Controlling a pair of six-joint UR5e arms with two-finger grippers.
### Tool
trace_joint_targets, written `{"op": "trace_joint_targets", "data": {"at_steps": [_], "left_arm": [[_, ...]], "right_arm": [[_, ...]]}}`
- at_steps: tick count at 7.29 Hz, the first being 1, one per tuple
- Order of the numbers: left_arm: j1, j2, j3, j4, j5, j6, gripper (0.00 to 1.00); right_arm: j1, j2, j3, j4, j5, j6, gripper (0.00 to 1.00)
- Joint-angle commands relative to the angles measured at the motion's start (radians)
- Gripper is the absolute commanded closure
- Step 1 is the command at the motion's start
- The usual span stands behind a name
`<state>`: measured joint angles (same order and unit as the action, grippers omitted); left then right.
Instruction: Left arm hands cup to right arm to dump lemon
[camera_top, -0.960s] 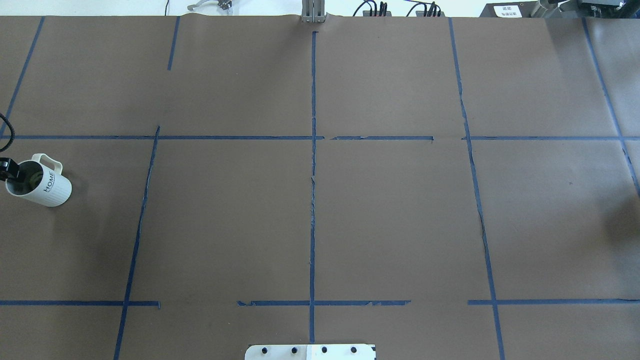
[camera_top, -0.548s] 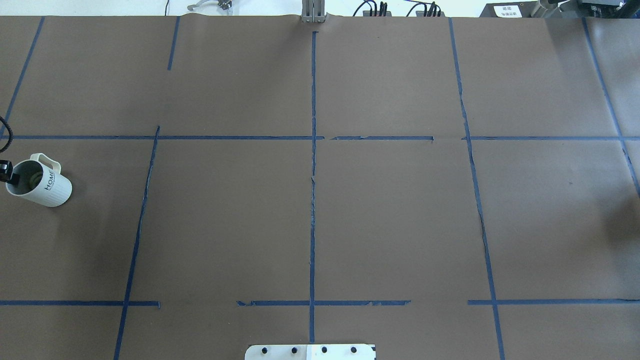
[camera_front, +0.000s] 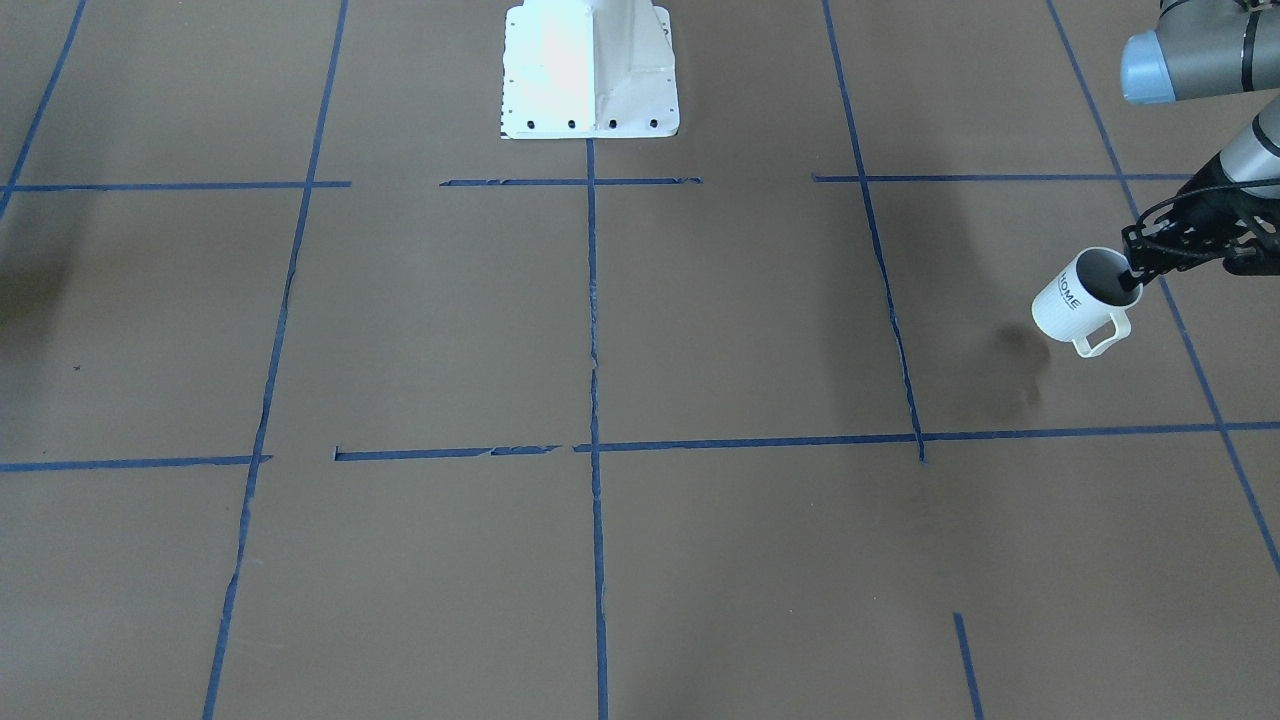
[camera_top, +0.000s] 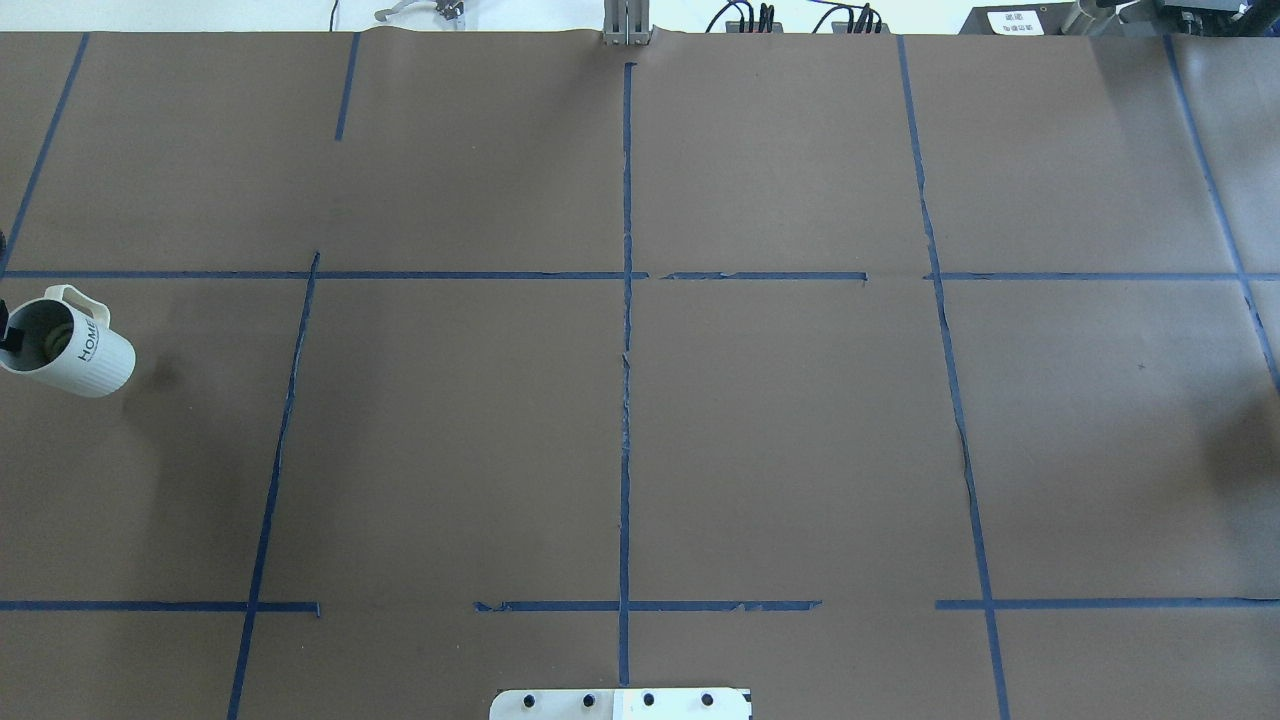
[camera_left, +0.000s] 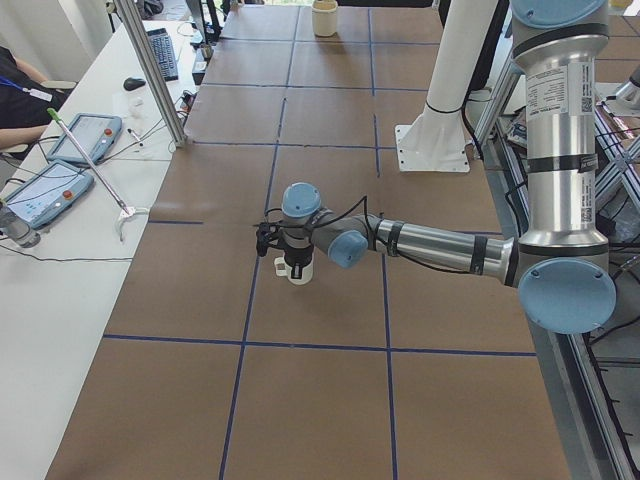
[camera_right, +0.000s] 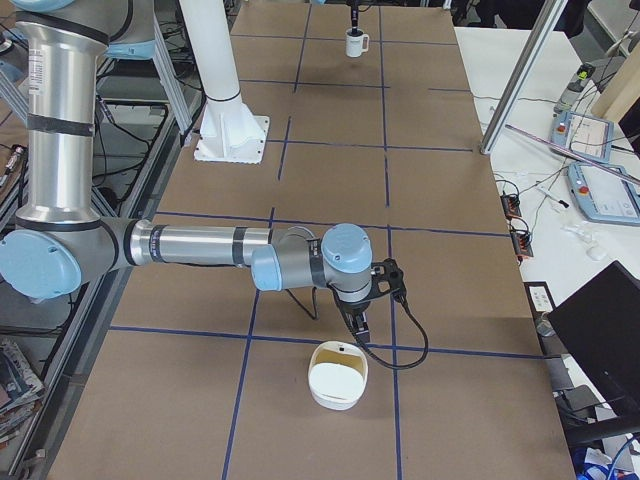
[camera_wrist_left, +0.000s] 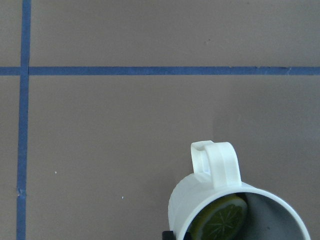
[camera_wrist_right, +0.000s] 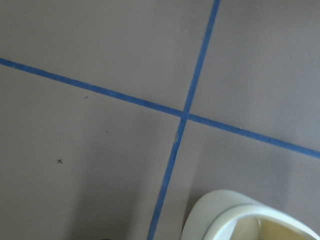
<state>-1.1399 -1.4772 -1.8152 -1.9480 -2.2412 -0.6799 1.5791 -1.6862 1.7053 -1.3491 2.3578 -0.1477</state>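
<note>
Cup (camera_front: 1070, 300) aloft, upright — rim in L pincer (camera_front: 1133, 272).

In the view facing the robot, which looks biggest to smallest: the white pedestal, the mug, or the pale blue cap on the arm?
1. the white pedestal
2. the mug
3. the pale blue cap, though it sits raised, nearer the camera, so real size is unsure.

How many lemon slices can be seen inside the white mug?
1: a lemon slice rests inside the cup, against the wall on the handle side. More may be hidden beneath it.
</note>
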Motion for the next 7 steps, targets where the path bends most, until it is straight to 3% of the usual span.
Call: {"op": "trace_joint_targets", "data": {"at_steps": [1,3,5,7], "left_arm": [[-0.004,-0.139,-0.096,0.293,-0.003,-0.009,1.00],[-0.001,-0.317,-0.105,0.475,-0.076,-0.172,1.00],[0.006,-0.437,-0.090,0.535,-0.132,-0.358,1.00],[0.037,-0.547,-0.087,0.583,-0.161,-0.534,1.00]], "right_arm": [[-0.069,0.044,-0.006,0.260,0.006,0.010,0.01],[-0.143,0.131,0.010,0.304,0.062,0.113,0.01],[-0.221,0.209,0.011,0.468,0.064,0.219,0.01],[-0.341,0.296,0.010,0.665,0.035,0.459,0.01]]}}
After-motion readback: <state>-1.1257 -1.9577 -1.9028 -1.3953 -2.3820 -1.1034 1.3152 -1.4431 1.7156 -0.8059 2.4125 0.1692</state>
